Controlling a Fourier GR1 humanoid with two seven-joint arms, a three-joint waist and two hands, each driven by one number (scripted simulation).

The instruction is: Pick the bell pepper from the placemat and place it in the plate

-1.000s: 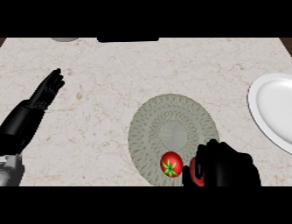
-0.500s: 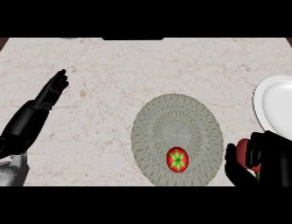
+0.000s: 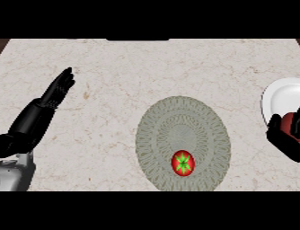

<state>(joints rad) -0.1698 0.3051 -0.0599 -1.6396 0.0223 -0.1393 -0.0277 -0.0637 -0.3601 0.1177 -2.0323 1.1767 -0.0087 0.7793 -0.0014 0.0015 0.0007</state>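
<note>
The right hand (image 3: 286, 143) hung at the view's right edge with its fingers curled round a red thing, taken here to be the bell pepper (image 3: 290, 128), though most of it was hidden behind the black fingers and no stalk showed. Hand and load sat over the lower-left rim of the white plate (image 3: 292, 92), and whether the pepper touched the plate could not be told. A second red piece with a green star-shaped top (image 3: 183, 162) lay on the near part of the round grey placemat (image 3: 179, 117), well apart from the hand (it might equally be a pepper seen from above, so the identification stayed a judgement). The left hand (image 3: 53, 96) rested at the view's left over the marble counter (image 3: 146, 67), fingers straight and holding nothing. A bell pepper would likely be light and hollow, with a smooth, waxy skin that could slide against the fingers, and stiff enough to bear a grasp without bruising. Its broad middle, taken from opposite sides as the fingers appeared to wrap it, seemed the safest hold. Being rounded, it might roll once released, so the plate's flat centre looked the better spot than the sloping rim.
</note>
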